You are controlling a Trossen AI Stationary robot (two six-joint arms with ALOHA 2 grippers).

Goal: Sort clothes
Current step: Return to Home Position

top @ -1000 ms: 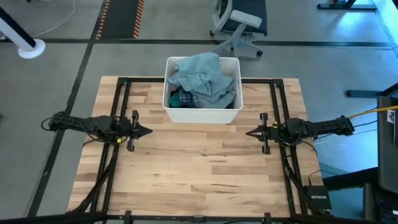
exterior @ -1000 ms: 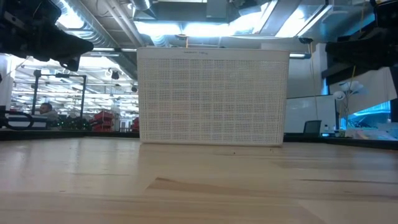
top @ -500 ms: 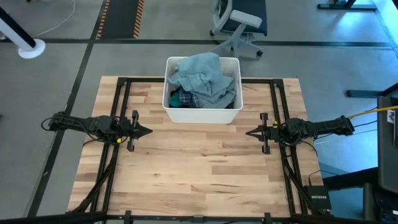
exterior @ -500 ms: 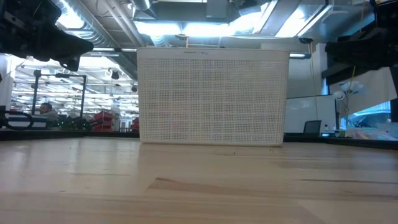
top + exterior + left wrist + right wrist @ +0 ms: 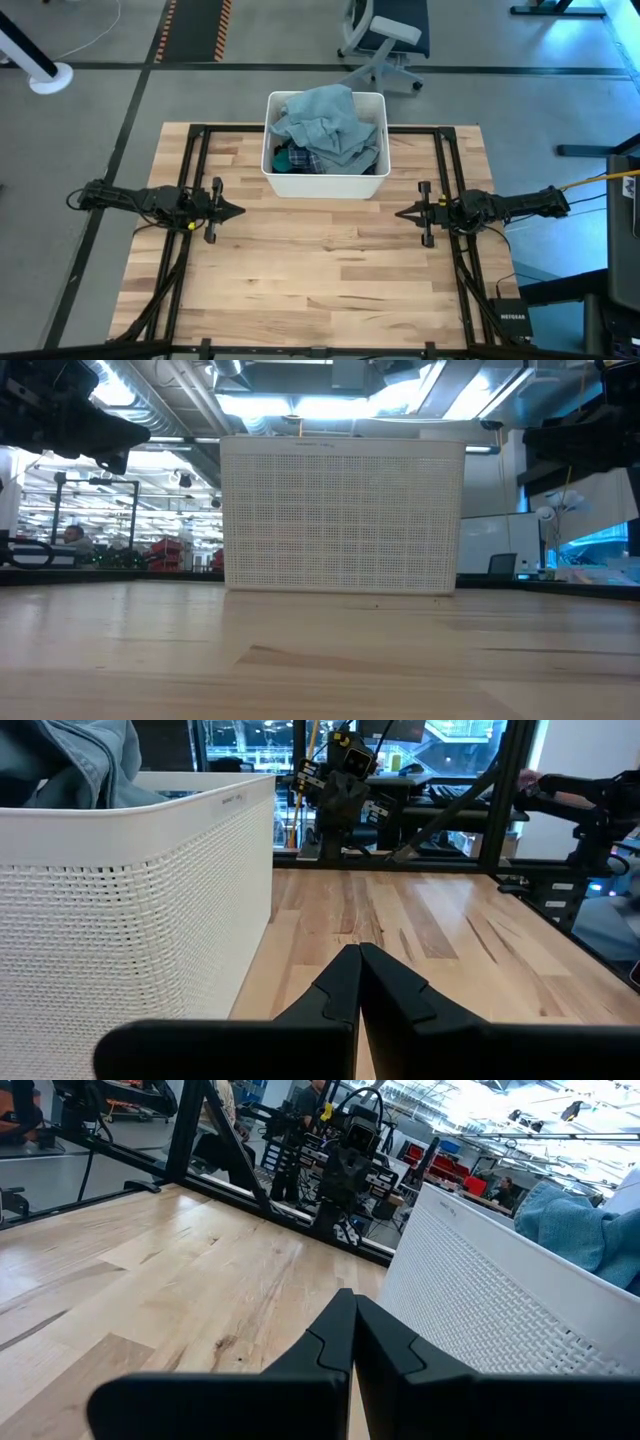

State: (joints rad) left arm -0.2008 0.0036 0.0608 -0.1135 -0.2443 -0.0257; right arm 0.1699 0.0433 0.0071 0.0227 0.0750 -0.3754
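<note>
The clothes lie heaped in a white plastic bin at the table's far middle: light blue denim on top, blue plaid and a dark teal piece beneath. Denim shows over the bin's rim in the left wrist view and the right wrist view. My left gripper hovers shut at the table's left side, pointing level toward the right. My right gripper hovers shut at the right side, pointing level toward the left. Both are short of the bin and hold nothing.
Bare wooden tabletop stretches between and in front of the grippers. Black frame rails run along the table's sides. An office chair stands on the floor beyond the far edge. The bin's perforated wall stands in the middle of the low view.
</note>
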